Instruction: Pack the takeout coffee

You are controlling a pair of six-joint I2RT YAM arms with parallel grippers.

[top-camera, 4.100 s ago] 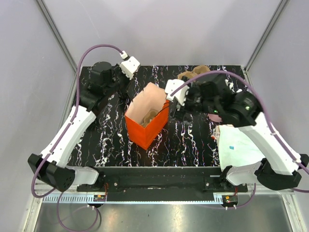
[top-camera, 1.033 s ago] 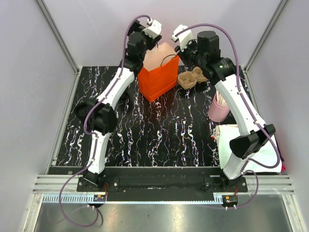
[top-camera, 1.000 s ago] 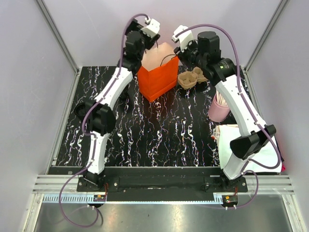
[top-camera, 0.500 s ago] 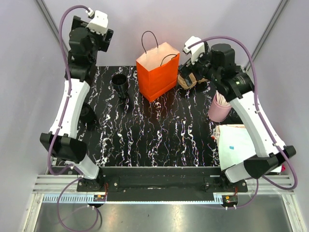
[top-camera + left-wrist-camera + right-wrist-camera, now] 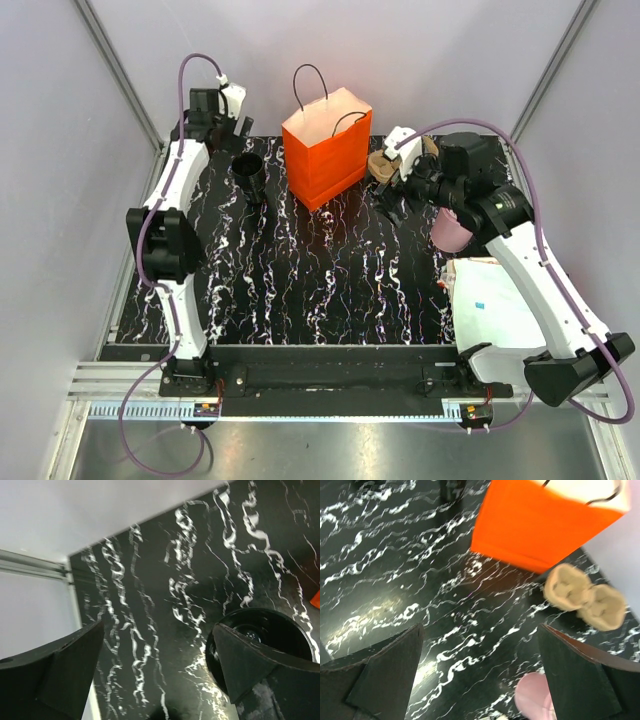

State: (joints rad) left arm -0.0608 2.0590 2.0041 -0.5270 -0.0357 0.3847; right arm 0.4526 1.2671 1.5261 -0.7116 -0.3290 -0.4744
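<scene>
The takeout coffee (image 5: 248, 174) is a small black cup standing on the marbled table, just left of the upright orange paper bag (image 5: 327, 150). My left gripper (image 5: 241, 127) hovers behind the cup, open and empty. In the left wrist view the cup (image 5: 257, 630) sits by the right finger (image 5: 250, 672), outside the gap of the left gripper (image 5: 157, 647). My right gripper (image 5: 388, 203) hangs open to the right of the bag, holding nothing. The right wrist view shows the bag (image 5: 540, 525) and the cup (image 5: 453, 487) beyond the right gripper (image 5: 480, 650).
A brown pulp tray (image 5: 384, 164) lies right of the bag, also seen as the tray (image 5: 585, 597) from the right wrist. A pink cup (image 5: 449, 231) with white sticks stands under the right arm. A white paper sheet (image 5: 497, 310) covers the front right.
Both grippers have left the top of the bag. The left arm swung to the back left and down behind the cup. The right arm moved a little to the right and stayed open.
</scene>
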